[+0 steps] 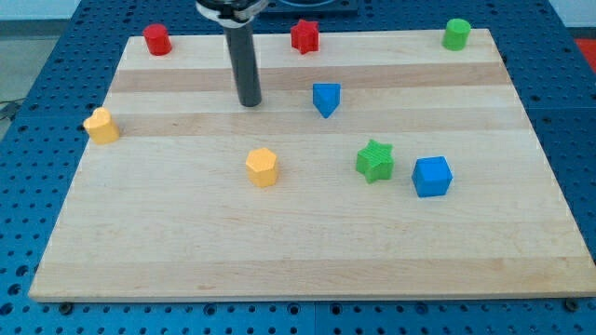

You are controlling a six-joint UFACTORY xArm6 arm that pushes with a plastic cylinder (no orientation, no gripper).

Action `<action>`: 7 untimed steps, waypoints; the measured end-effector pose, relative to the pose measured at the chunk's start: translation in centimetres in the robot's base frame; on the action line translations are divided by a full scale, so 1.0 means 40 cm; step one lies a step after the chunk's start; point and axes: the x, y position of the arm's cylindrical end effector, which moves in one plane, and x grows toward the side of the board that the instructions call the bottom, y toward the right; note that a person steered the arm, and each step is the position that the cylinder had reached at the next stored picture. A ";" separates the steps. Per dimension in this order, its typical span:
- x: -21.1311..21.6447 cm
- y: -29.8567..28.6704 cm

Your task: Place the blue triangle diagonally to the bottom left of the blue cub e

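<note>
The blue triangle (326, 98) lies on the wooden board (186, 251) a little above the middle. The blue cube (432, 176) sits lower, toward the view's right. My tip (250, 102) stands on the board to the left of the blue triangle, with a gap between them. A green star (375, 160) lies just left of the blue cube, between it and the triangle.
A yellow hexagonal block (263, 167) lies below my tip. A yellow block (101, 125) sits at the left edge. A red cylinder (156, 39), a red star (304, 36) and a green cylinder (456, 33) line the top edge.
</note>
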 end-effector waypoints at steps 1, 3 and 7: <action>0.000 0.105; 0.000 0.254; 0.000 0.409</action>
